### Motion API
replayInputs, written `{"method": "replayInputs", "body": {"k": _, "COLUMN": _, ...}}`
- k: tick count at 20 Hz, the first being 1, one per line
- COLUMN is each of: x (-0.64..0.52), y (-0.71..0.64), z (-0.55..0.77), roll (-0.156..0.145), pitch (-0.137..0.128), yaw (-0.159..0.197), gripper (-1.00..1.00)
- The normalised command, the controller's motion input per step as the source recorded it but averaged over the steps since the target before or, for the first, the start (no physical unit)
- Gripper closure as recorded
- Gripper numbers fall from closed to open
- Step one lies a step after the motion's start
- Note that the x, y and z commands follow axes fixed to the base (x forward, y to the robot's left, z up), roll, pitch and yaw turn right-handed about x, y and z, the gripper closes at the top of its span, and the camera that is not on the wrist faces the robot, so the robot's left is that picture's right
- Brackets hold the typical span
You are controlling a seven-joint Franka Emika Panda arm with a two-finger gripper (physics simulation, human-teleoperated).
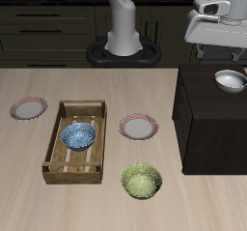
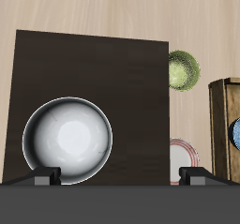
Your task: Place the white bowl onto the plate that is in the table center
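The small round plain white bowl with a greyish inside sits upright on top of the dark black-brown cabinet block, toward the block's back. In the wrist view the white bowl lies directly below the camera on the cabinet block.

The robot's hand hangs above the cabinet block, over the bowl and apart from it. In the wrist view the two fingertips stand wide apart at either side of the frame, with the hand spread open and nothing between the fingers. It has hold of nothing.

The small round flat plate with a pinkish-red rim and pale grey-white middle lies on the wide light beige wood-grain table, between a slatted wooden crate and the cabinet block. Its surface is bare. In the wrist view only an edge of this plate shows past the block.

A blue patterned bowl rests inside the crate. A green speckled bowl stands on the table nearer the front edge than the plate. A second matching red-rimmed plate lies beyond the crate, well apart from the first.
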Motion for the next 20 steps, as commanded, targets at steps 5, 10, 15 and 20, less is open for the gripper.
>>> {"method": "replayInputs", "body": {"k": 5, "x": 0.00, "y": -0.03, "z": -0.19, "roll": -0.007, "pitch": 0.023, "yaw": 0.000, "gripper": -1.00}}
{"method": "replayInputs", "body": {"k": 10, "x": -0.02, "y": -0.03, "z": -0.20, "roll": 0.003, "pitch": 0.016, "yaw": 0.014, "gripper": -1.00}}
{"method": "replayInputs", "body": {"k": 15, "x": -0.17, "y": 0.03, "z": -0.24, "roll": 0.038, "pitch": 0.017, "yaw": 0.007, "gripper": -1.00}}
{"method": "replayInputs", "body": {"k": 20, "x": -0.10, "y": 0.01, "z": -0.17, "roll": 0.015, "pitch": 0.012, "yaw": -0.002, "gripper": -1.00}}
